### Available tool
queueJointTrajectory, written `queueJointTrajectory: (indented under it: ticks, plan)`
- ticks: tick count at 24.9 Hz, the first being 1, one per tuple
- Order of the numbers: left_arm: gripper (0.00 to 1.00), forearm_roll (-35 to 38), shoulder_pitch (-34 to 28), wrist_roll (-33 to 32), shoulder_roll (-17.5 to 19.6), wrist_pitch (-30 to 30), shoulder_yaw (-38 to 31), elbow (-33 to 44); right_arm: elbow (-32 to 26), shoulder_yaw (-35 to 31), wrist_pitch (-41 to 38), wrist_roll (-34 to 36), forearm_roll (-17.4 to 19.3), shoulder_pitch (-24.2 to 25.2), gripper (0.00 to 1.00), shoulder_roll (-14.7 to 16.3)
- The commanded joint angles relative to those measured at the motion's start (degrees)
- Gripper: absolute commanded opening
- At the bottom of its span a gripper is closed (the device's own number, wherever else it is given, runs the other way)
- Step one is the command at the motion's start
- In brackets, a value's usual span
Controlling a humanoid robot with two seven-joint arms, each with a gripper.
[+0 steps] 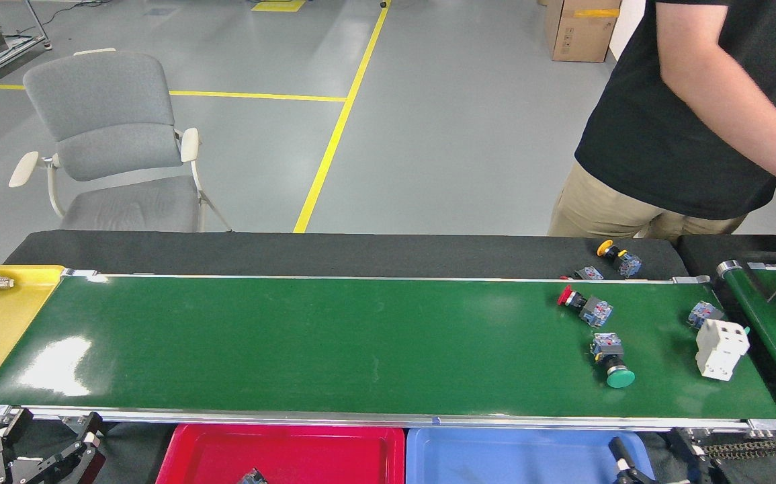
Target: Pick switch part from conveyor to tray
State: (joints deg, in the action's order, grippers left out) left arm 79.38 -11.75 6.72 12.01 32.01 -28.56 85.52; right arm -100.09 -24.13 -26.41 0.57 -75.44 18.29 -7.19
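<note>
Left tool (31,457) is seen open, empty, below conveyor (293,349). Right tool (623,464) mostly cropped; state cannot be told. Red-capped switch (586,306) lies on belt.

Conveyor (293,349) belt: red-cap switch part (584,306) and green-cap switch part (612,361) lie on their sides near the right end, white breaker block (720,348) further right with a blue-bodied part (704,313) just behind it. Black tabletop strip (293,254) behind the far rail holds a yellow-cap switch (617,258) and a small blue piece (588,273). Rest of the belt bare.
</note>
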Motion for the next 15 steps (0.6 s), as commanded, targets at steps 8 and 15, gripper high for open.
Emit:
queueJointTrajectory:
  ticks: [8, 15]
  plan:
    - [1.00, 0.0, 0.7, 0.1, 0.6, -0.5, 0.3, 0.6, 3.6, 10.5, 15.0, -0.7, -7.7, -8.0, 0.96, 0.4]
    - [1.00, 0.0, 0.9, 0.0, 0.6, -0.5, 0.3, 0.6, 16.4, 21.4, 24.4, -2.2, -8.8, -19.2, 0.96, 2.7]
